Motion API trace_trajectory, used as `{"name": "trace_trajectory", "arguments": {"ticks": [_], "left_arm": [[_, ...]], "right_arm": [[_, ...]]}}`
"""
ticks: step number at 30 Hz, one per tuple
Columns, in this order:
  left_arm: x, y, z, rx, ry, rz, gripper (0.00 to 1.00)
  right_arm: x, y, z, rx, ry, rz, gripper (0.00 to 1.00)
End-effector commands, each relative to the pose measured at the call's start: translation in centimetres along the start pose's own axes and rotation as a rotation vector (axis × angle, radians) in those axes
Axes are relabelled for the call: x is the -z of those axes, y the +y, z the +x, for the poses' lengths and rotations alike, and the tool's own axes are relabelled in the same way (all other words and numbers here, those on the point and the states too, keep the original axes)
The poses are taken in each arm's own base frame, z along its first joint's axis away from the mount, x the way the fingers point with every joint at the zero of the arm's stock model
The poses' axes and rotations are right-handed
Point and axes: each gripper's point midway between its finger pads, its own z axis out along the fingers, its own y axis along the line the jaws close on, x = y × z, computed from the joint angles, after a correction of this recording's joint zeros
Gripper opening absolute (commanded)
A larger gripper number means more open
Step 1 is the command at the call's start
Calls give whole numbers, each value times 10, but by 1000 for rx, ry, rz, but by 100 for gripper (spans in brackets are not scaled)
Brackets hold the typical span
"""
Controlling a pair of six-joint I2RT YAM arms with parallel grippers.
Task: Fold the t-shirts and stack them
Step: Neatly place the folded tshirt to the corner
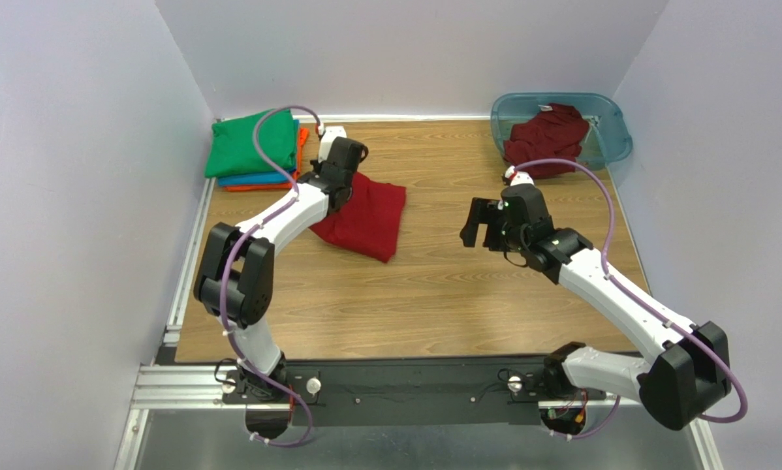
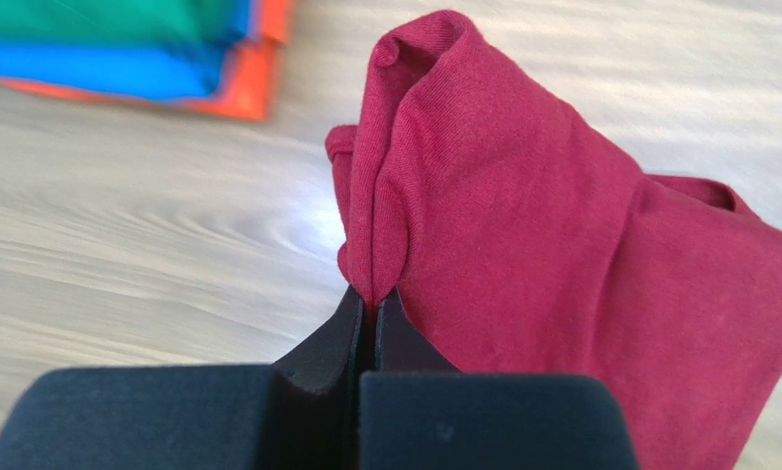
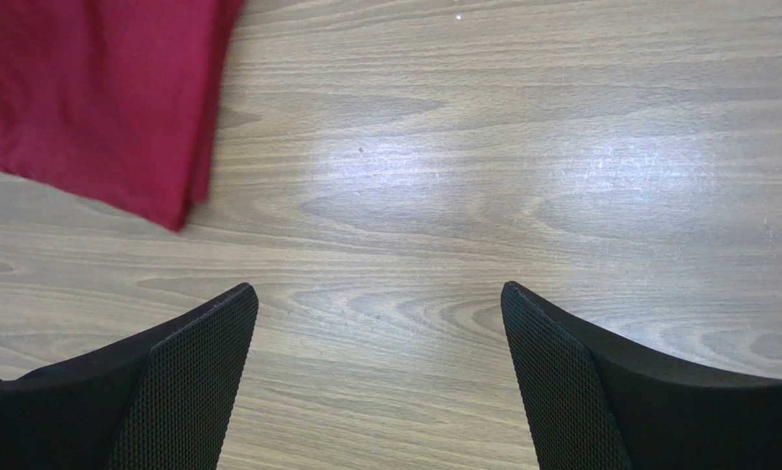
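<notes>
Dark red t-shirt point(image 2: 522, 225) pinched in left tool point(image 2: 368, 294), beside folded stack point(image 1: 253, 147); right tool point(image 3: 380, 289) spread wide.

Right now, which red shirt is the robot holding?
The red shirt on the table, pinched in the left hand. The other red shirt sits in the teal tub, untouched.

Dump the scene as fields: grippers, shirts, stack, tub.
left gripper: shut, pinching an edge of the dark red shirt lying beside the stack
right gripper: open, empty, above bare table
stack: far left corner; green shirt on top, blue shirt under it, orange shirt at the bottom
tub: far right corner, second dark red shirt crumpled in it
not yet stacked: both dark red shirts
</notes>
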Motion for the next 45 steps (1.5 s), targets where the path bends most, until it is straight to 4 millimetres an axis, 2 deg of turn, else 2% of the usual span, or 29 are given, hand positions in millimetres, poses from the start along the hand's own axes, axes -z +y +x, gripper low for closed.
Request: {"name": "trace_trajectory", "arguments": {"ticks": [1, 2, 3, 5, 6, 13, 18, 22, 30, 39, 43, 45], "left_arm": [[-4, 40, -38, -139, -70, -194, 0], [-6, 47, -45, -142, -79, -212, 0], [-5, 49, -61, -132, -114, -218, 0], [-5, 58, -76, -152, -133, -242, 0], [-3, 63, -92, -143, -162, -255, 0], [5, 82, -153, -259, -272, -316, 0], [9, 101, -196, -239, -336, -324, 0], [11, 115, -217, -268, -356, -348, 0], [34, 112, -261, -284, -447, -296, 0], [52, 105, -288, -211, -514, -216, 0], [50, 109, -292, -197, -516, -220, 0], [42, 113, -289, -197, -499, -227, 0]], "right_arm": [[4, -12, 3, 6, -15, 45, 100], [4, -13, 3, 6, -15, 47, 100], [4, -13, 3, 6, -17, 45, 100], [5, -13, 3, 6, -19, 48, 100], [4, -13, 3, 6, -19, 48, 100], [7, -16, 4, 7, -26, 56, 100], [6, -19, 3, 6, -33, 75, 100], [3, -21, 4, 9, -24, 86, 100], [1, -24, 4, 10, -26, 103, 100], [0, -24, 4, 11, -24, 109, 100], [-1, -25, 4, 12, -23, 113, 100], [-1, -26, 5, 12, -21, 116, 100]]}}
